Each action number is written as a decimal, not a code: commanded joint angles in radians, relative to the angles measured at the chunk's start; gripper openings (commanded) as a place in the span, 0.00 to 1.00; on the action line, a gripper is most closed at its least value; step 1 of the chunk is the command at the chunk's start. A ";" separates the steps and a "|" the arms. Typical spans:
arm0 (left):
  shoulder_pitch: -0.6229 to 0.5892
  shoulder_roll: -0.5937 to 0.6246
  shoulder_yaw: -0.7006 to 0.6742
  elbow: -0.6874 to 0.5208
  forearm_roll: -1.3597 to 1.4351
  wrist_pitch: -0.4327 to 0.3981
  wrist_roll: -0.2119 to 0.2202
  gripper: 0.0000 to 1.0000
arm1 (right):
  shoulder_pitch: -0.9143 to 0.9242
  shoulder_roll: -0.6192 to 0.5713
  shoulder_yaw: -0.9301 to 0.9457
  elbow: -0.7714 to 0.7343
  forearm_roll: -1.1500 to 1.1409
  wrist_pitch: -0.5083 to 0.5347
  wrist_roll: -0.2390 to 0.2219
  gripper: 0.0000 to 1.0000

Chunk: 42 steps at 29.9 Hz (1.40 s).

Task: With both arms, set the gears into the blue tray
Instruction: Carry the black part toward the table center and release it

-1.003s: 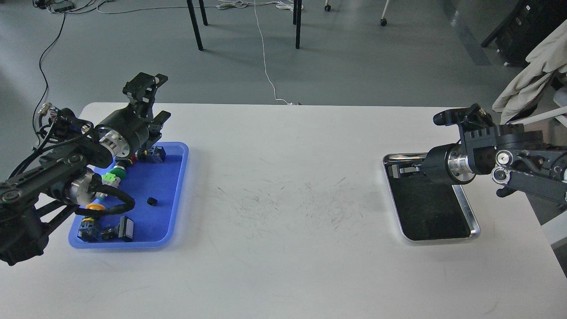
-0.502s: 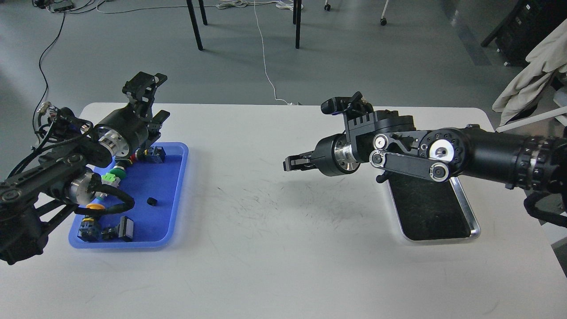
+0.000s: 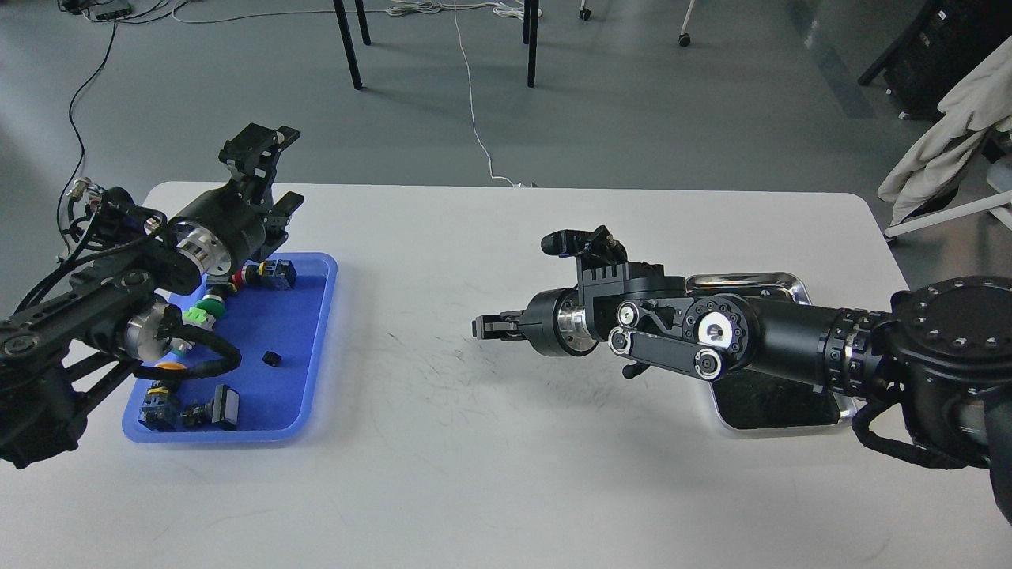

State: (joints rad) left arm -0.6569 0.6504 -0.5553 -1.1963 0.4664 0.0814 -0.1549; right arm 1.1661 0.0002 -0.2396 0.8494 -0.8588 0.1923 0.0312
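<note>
On the white tabletop [image 3: 506, 474], the blue tray [image 3: 304, 348] sits at the left side, holding one small black gear [image 3: 272, 359] on its bare floor and several push-button switches [image 3: 202, 312] along its left edge. The left claw [image 3: 257, 154] hangs above the tray's far end (fingers parted, holding nothing). The right claw [image 3: 489, 327] reaches over mid-tabletop toward the tray; its fingers are closed, but whether they hold anything cannot be told. A steel tray [image 3: 791, 411] lies partly hidden under the right arm.

We are in a lab or workshop room: a white table [image 3: 490, 442] with scratch marks stands on a grey floor [image 3: 672, 111], loose cables [image 3: 474, 103] run there, and black furniture legs [image 3: 348, 43] stand behind.
</note>
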 commanded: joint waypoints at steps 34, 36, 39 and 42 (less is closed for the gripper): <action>0.002 -0.009 -0.002 0.001 0.000 0.006 -0.002 0.98 | -0.060 0.000 -0.007 0.080 -0.016 -0.051 -0.014 0.75; 0.002 -0.009 -0.002 0.001 0.000 0.006 -0.003 0.98 | -0.052 0.000 -0.004 0.076 -0.013 -0.054 -0.014 0.84; 0.002 -0.006 0.000 0.001 0.000 0.006 -0.002 0.98 | -0.043 0.000 0.011 0.065 -0.009 -0.067 -0.014 0.92; 0.002 -0.005 0.000 0.003 0.000 0.006 -0.002 0.98 | -0.026 0.000 0.074 0.042 -0.005 -0.067 -0.013 0.94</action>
State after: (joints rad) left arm -0.6550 0.6435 -0.5555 -1.1949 0.4661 0.0875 -0.1570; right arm 1.1265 0.0000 -0.2185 0.9117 -0.8684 0.1275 0.0168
